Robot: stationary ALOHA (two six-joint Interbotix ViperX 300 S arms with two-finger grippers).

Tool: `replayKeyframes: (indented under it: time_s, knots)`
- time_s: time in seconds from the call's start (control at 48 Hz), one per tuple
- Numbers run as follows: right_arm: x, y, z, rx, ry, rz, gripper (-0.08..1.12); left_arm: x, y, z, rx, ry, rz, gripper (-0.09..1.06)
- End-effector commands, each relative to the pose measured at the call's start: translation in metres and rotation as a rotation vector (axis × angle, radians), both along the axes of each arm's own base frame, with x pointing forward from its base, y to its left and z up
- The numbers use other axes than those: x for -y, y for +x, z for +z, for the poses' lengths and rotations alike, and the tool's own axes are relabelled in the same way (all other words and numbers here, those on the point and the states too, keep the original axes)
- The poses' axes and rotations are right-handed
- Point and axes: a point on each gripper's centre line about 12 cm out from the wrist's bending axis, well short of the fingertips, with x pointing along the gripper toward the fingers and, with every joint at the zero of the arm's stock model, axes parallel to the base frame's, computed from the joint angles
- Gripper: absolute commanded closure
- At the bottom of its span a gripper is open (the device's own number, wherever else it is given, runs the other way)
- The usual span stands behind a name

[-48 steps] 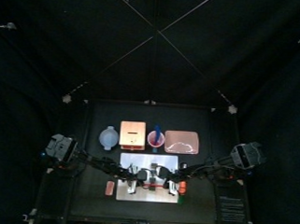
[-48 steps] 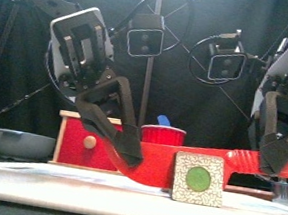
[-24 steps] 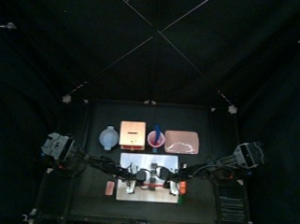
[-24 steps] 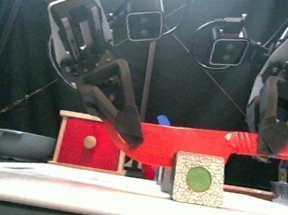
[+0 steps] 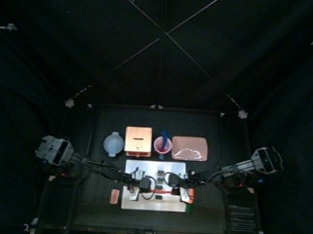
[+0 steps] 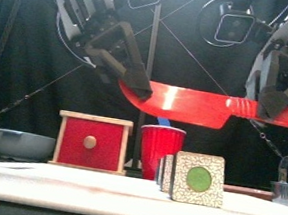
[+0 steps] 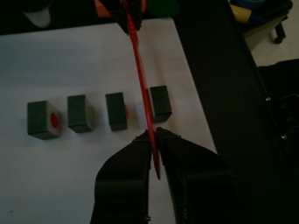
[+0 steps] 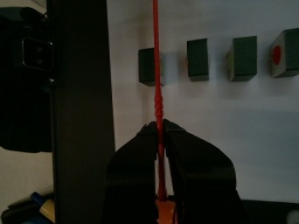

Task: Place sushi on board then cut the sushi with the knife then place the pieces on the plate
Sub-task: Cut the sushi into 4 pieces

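Sushi (image 7: 117, 111) lies on the white cutting board (image 6: 42, 181) at the table's front. It is four dark green blocks in a row with small gaps between them, and the far end block shows a red centre.

The red knife (image 6: 195, 105) has risen. A second ago its blade sat down at board level beside the roll. Now it hangs level in the air, well above the blocks and touching none of them. The left gripper (image 6: 136, 82) is clamped on the blade's tip end. The right gripper (image 6: 271, 107) is clamped on the handle. From my left wrist camera, the blade lines up over the gap next to one end block.

I judge the cutting finished, or at least this stroke, since all four pieces stand apart. What remains is moving the pieces to the plate, and I would first need to free a gripper from the knife.

Containers sit in a row behind the board. The pink tray (image 5: 190, 150), on the right, looks empty, with no sushi on it yet. The red cup (image 6: 162, 147) holds a blue knife (image 6: 162, 120) standing upright. The blue-grey bowl (image 6: 21, 144) is at the left, and I cannot see inside it. The wooden box (image 6: 94, 143) stands between the bowl and the cup with its red drawer shut.
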Motion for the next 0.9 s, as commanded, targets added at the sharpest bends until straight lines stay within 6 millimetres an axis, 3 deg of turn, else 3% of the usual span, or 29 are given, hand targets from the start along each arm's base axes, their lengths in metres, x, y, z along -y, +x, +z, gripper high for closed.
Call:
replayKeyframes:
  time_s: [0.021, 0.479, 0.667, 0.896]
  knots:
    - [0.003, -0.006, 0.018, 0.054, 0.015, -0.006, 0.78, -0.012, 0.001, 0.017, 0.069, 0.028, 0.001, 0.31]
    - [0.027, -0.062, 0.022, -0.022, 0.088, -0.066, 0.78, -0.049, -0.018, 0.035, 0.18, 0.093, 0.033, 0.25]
    - [0.03, -0.093, 0.024, -0.087, 0.162, -0.107, 0.78, -0.067, -0.021, 0.033, 0.222, 0.091, 0.078, 0.25]
    - [0.034, -0.13, 0.018, -0.215, 0.211, -0.185, 0.78, -0.075, -0.022, 0.029, 0.221, 0.097, 0.093, 0.25]
